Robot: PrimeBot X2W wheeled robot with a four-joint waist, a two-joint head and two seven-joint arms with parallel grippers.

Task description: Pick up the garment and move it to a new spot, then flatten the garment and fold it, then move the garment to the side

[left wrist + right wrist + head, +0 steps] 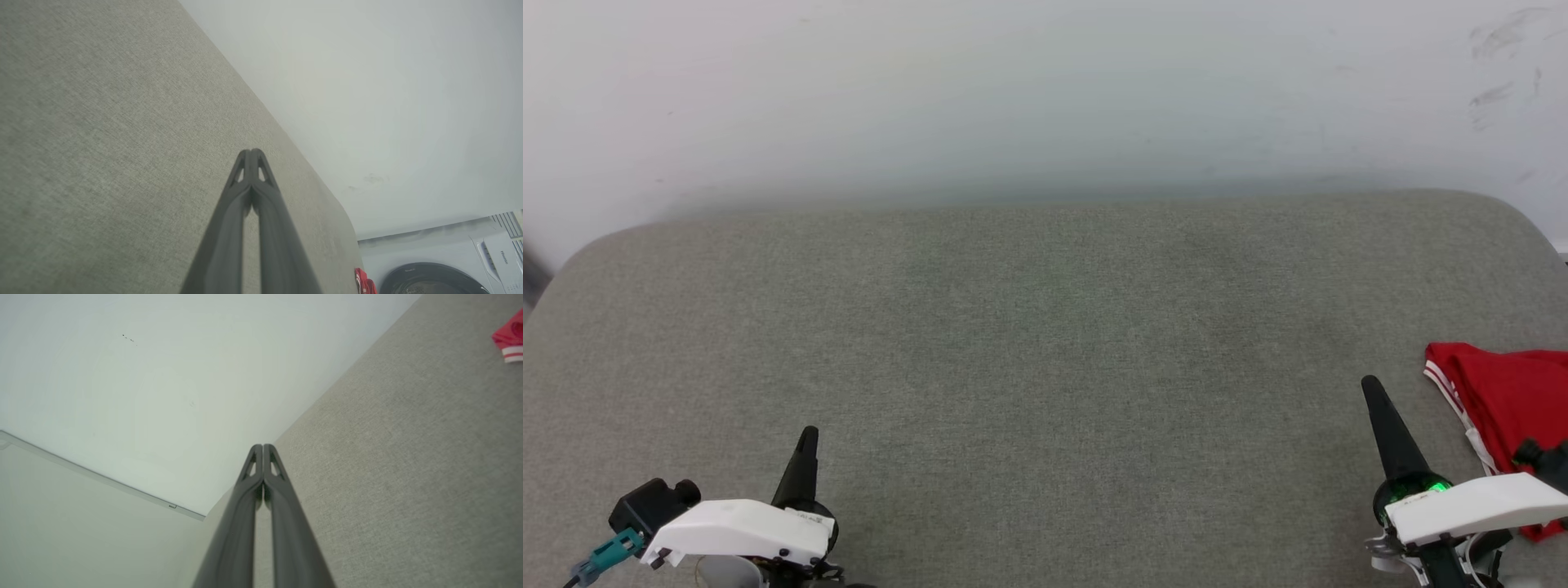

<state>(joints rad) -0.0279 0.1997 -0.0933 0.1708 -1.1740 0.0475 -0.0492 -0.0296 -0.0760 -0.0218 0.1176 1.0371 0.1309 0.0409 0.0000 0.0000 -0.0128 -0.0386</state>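
Observation:
The garment lies folded in a compact red bundle with a white, red-striped edge at the right edge of the grey cushioned surface. A corner of it appears in the right wrist view and a sliver in the left wrist view. My right gripper is shut and empty, hovering just left of the garment, apart from it. My left gripper is shut and empty at the lower left, far from the garment. In both wrist views the fingertips are pressed together.
A white wall runs behind the grey surface. A washing machine stands beyond the surface's right end. A wide stretch of bare grey fabric lies between the two grippers.

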